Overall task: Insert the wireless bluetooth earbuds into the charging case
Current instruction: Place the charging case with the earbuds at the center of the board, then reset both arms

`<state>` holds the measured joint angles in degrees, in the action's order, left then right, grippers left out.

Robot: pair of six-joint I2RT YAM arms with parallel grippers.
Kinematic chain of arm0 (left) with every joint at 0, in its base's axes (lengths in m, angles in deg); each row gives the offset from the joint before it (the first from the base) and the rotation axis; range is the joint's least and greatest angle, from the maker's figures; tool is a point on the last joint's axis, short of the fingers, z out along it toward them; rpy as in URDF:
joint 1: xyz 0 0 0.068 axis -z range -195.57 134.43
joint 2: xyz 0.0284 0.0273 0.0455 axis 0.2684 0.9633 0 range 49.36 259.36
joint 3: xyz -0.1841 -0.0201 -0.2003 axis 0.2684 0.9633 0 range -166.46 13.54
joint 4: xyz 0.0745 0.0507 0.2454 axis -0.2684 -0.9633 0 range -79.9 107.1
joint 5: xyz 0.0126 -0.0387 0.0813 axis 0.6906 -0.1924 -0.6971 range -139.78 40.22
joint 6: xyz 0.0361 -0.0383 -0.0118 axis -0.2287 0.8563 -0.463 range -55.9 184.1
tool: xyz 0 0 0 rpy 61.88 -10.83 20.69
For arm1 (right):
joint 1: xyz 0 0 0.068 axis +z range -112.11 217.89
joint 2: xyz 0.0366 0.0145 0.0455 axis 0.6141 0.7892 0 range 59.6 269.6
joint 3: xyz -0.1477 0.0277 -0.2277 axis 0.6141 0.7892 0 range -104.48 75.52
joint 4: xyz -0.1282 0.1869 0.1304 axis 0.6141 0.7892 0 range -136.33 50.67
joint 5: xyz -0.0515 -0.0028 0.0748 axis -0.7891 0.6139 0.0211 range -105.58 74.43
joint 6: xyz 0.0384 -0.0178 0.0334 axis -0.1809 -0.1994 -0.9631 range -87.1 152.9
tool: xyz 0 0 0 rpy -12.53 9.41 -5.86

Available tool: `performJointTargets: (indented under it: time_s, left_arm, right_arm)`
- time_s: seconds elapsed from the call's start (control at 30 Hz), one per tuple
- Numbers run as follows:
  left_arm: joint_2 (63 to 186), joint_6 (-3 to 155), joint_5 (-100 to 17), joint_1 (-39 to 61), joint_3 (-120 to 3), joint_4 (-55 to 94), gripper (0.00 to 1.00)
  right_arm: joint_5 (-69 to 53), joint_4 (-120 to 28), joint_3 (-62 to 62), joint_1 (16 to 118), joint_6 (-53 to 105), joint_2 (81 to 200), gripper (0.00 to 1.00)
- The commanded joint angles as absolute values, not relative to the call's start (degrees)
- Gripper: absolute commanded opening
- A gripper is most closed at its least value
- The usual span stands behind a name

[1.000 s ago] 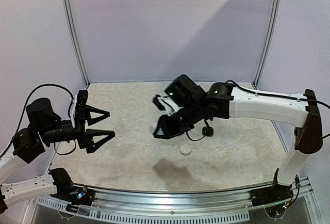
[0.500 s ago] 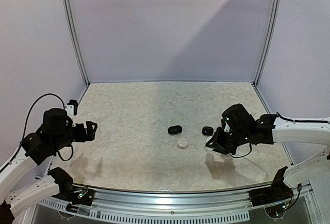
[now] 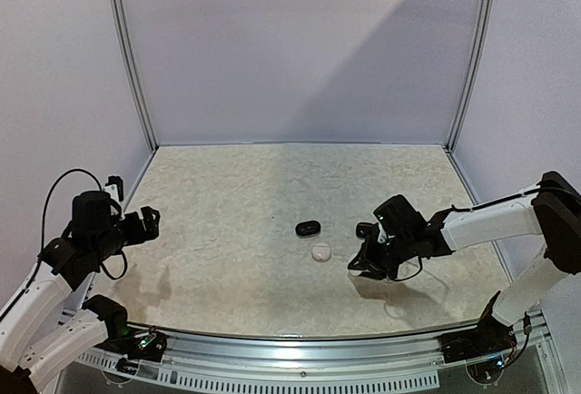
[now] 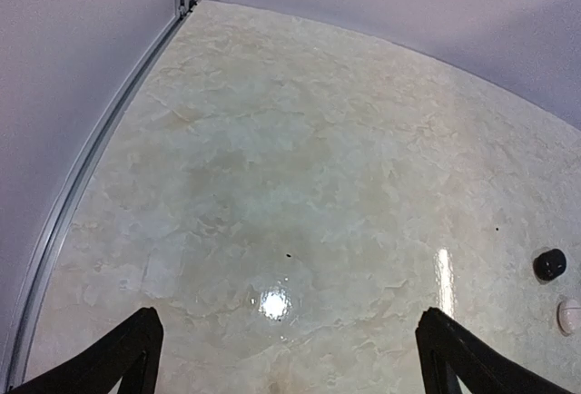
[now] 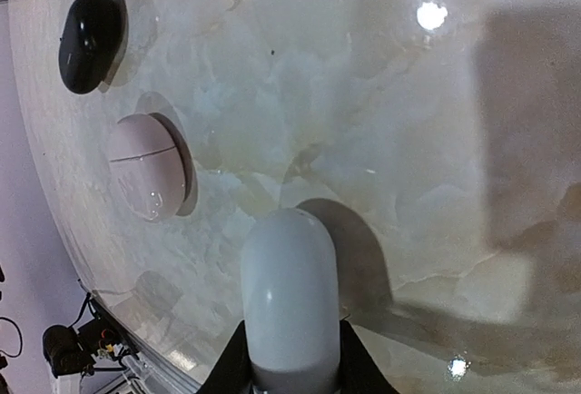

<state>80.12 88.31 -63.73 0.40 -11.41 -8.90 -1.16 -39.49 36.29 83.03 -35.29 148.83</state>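
Right gripper (image 3: 361, 265) clamps a white rounded piece (image 5: 289, 299), bud or case I can't tell. The closed white case (image 3: 320, 252) lies at its nine o'clock, black case (image 3: 308, 228) at ten. Left gripper (image 3: 145, 223) gapes wide. Next, I'd judge: open a lid.

fig. table (image 3: 227, 185): glossy top, marbled pale beige, bearing a bright lamp glint (image 4: 274, 302) and a small dark speck (image 4: 289, 254). back wall (image 3: 300, 49): plain lilac, crossed by a slanting shadow. metal posts (image 3: 130, 58) stand at the rear corners. a curved metal rail (image 3: 300, 355) lines the near edge.
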Motion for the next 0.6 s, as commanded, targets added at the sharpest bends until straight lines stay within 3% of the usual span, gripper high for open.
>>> performJointTargets:
  time_s: [0.0, 0.23, 0.3, 0.33, 0.57]
  left_arm:
    - [79.4, 89.0, -61.7, -2.6, -9.3, -5.5, 0.99]
    - [77.5, 85.0, -62.0, -4.3, -9.0, -3.1, 0.99]
    - [77.3, 85.1, -61.9, -4.7, -9.1, -3.4, 0.99]
    - [77.2, 84.8, -61.6, -4.7, -9.2, -3.4, 0.99]
    - [77.1, 84.2, -59.8, -5.5, -10.4, -4.2, 0.99]
  right_arm:
    - [-1.5, -36.0, 35.6, 82.0, -34.6, 149.5, 0.36]
    - [-4.2, -28.8, 34.4, 81.3, -33.6, 146.9, 0.69]
    - [-5.6, -23.7, 32.2, 81.3, -32.4, 145.8, 0.92]
    - [-6.9, -20.3, 30.7, 81.2, -31.6, 144.9, 0.98]
    - [-22.1, 2.8, 19.3, 76.7, -24.5, 134.2, 0.99]
